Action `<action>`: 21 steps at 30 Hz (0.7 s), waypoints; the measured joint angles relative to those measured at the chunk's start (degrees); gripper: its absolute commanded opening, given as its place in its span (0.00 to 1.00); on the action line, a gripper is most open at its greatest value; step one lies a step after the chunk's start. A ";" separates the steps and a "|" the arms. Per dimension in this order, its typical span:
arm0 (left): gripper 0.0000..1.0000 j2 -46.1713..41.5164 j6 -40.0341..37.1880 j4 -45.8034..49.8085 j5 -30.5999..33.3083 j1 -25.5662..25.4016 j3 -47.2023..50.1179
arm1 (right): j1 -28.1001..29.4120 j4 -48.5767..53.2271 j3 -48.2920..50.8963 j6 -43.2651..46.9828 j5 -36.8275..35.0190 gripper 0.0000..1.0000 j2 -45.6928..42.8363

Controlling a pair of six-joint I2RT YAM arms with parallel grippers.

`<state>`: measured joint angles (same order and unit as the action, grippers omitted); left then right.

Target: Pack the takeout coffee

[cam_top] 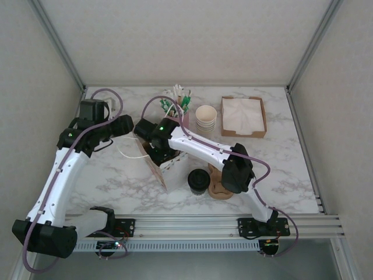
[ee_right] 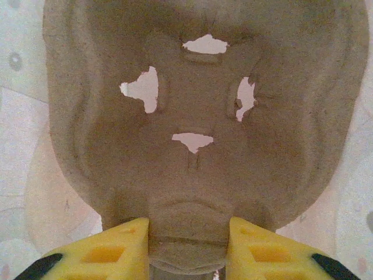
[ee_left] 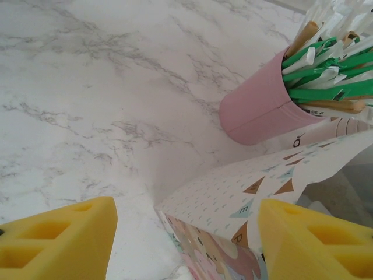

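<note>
Your right tool [ee_right: 187, 233] is clamping a brown moulded-pulp carrier [ee_right: 192, 175]. Your left tool [ee_left: 186, 204] is gaping wide at a patterned paper bag [ee_left: 233, 198]. The black-lidded dark coffee cup [cam_top: 198, 178] is standing on the worktop [cam_top: 280, 175].

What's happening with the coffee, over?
Left gripper open at bag rim. Right gripper shut on carrier in bag. Coffee on table, unpacked. Right arm blocks bag mouth.

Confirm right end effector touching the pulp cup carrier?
Touching. Right wrist view: right end effector clamps the pulp cup carrier by its tab, both sides.
</note>
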<state>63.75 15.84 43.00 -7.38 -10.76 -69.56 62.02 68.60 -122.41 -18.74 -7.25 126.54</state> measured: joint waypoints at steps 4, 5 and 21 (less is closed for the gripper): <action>0.64 -1.01 0.02 -1.20 0.00 0.00 1.16 | -0.17 -0.44 0.85 -0.13 -0.02 0.34 0.79; 0.64 -1.18 0.04 -1.46 0.00 0.00 1.38 | -0.17 -0.48 1.11 -0.15 -0.04 0.34 1.07; 0.64 -2.14 0.46 -2.54 -0.04 0.76 2.62 | -0.28 -5.07 6.84 -2.08 0.52 0.35 3.04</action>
<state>61.60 16.29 40.47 -7.42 -10.00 -66.94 61.73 63.53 -115.57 -20.82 -6.72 129.58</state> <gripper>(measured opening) 0.644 0.349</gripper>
